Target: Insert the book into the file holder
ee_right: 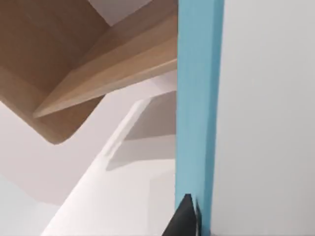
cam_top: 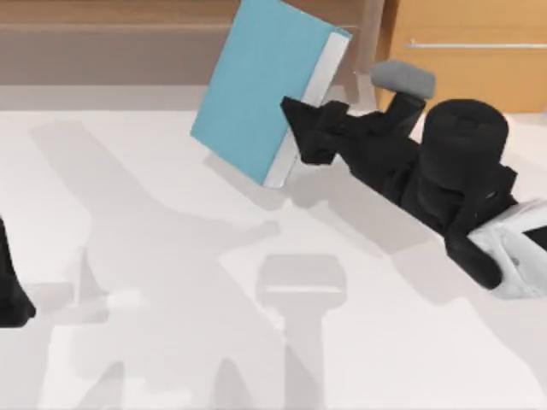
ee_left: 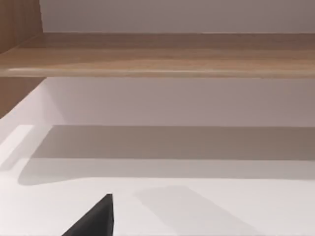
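Observation:
The light-blue book (cam_top: 261, 81) hangs tilted above the back of the white table (cam_top: 154, 342), its white page edges (cam_top: 312, 102) facing right. My right gripper (cam_top: 295, 128) is shut on the book's page-edge side, and its black arm reaches in from the right. In the right wrist view the book's blue cover (ee_right: 197, 98) runs straight away from a black fingertip (ee_right: 184, 219). My left gripper (cam_top: 13, 295) stays parked at the table's left edge. One of its black fingertips (ee_left: 96, 219) shows over bare table. The file holder is out of view.
A wooden shelf (ee_left: 157, 54) runs along the wall behind the table. At the back right stands a wooden cabinet front with a metal handle (cam_top: 474, 44). Arm shadows lie across the middle of the table.

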Available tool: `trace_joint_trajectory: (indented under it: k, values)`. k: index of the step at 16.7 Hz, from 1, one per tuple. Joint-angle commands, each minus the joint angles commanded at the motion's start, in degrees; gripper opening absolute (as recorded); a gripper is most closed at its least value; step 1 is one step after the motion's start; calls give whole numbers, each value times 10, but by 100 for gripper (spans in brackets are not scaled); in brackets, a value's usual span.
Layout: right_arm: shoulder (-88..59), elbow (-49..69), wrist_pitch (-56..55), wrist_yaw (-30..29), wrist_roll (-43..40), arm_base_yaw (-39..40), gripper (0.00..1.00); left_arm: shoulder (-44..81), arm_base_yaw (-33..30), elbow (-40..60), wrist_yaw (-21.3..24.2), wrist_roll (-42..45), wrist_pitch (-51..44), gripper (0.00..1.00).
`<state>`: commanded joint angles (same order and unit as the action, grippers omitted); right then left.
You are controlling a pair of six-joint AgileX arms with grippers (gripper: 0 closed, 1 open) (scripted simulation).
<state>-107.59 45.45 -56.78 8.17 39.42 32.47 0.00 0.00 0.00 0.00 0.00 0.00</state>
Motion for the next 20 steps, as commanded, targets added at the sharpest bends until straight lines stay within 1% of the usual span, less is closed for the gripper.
trace_joint_trajectory:
  k: [5,9,15,18,20]
  values:
    - [36,-121,22,101,109,-98,0,0,0,0,0,0,0,100]
    - [74,-161,44,150,194,-232,0,0,0,0,0,0,0,100]
    - [132,-138,89,177,304,-467,0,0,0,0,0,0,0,100]
    - [119,-94,120,179,352,-553,0,0,0,0,0,0,0,100]
    - [94,-53,138,178,383,-594,0,0,0,0,0,0,0,100]
